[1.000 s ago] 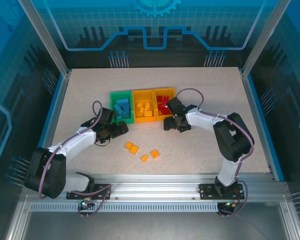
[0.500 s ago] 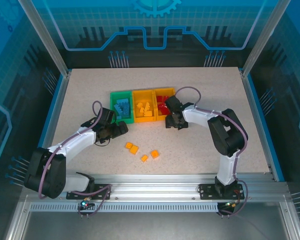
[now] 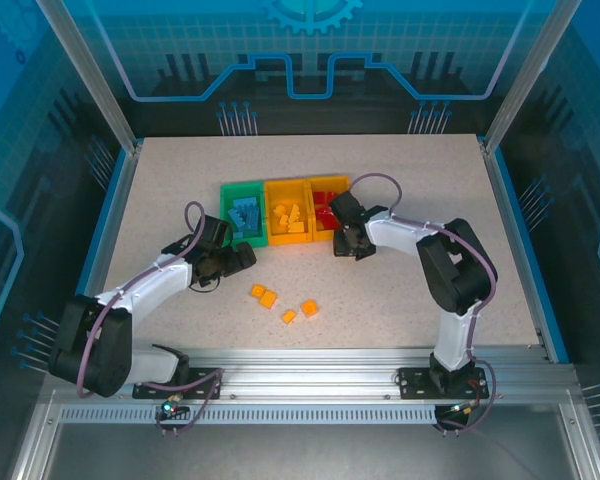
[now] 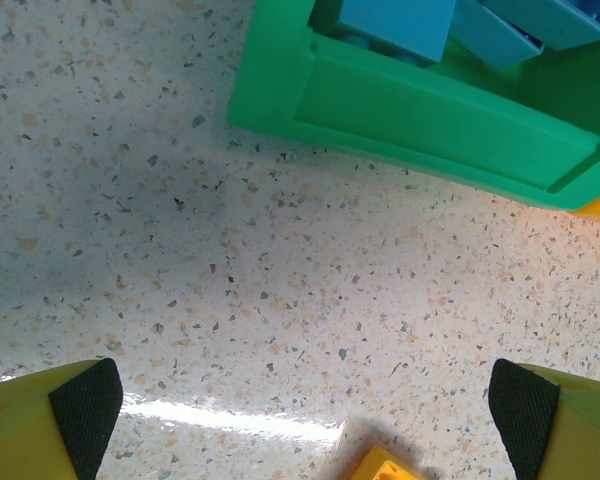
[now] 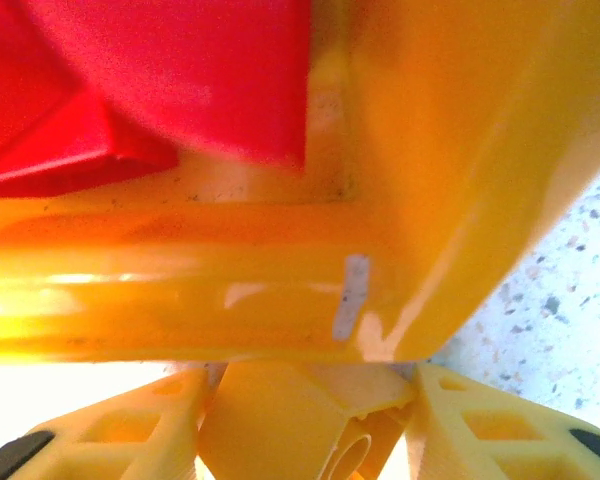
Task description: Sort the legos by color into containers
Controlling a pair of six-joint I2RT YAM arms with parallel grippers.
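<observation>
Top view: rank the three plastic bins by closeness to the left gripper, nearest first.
From the left gripper:
1. Green rectangular plastic bin, just beyond it, at the row's left end.
2. Middle orange-yellow plastic bin, one place to the right.
3. Right-end orange-yellow plastic bin, farthest.

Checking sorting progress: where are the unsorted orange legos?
In the top view, the orange legos lie loose on the table mid-width, just nearer than the containers.
</observation>
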